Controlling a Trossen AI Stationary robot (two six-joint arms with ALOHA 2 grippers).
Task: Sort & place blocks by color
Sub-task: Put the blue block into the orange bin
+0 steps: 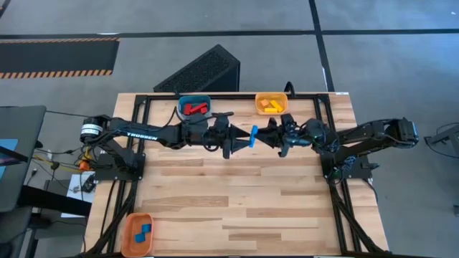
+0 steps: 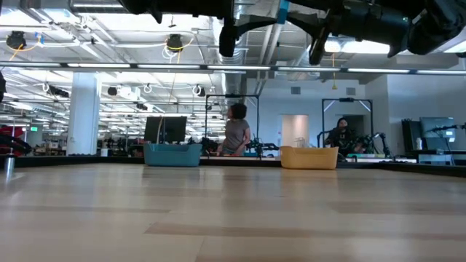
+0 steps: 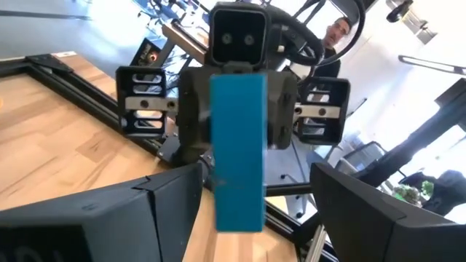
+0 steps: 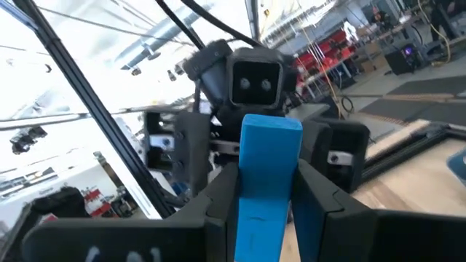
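Three red blocks (image 1: 193, 109) in blue bin (image 1: 180, 104), blue bar (image 1: 253, 136) clamped by right gripper (image 1: 262, 136), left gripper (image 1: 241, 137) spread.

1. My right claw (image 4: 266, 211) has matt black plastic fingers clamped on a blue block (image 4: 268, 182) of smooth plastic with a soft sheen.
2. My left claw (image 3: 251, 211), facing that block, looks like the same dull black plastic.
3. The table (image 1: 237, 208) below the block is pale wood in planks, smooth and lightly satin.
4. The table's frame (image 1: 143, 107) is matt black metal.
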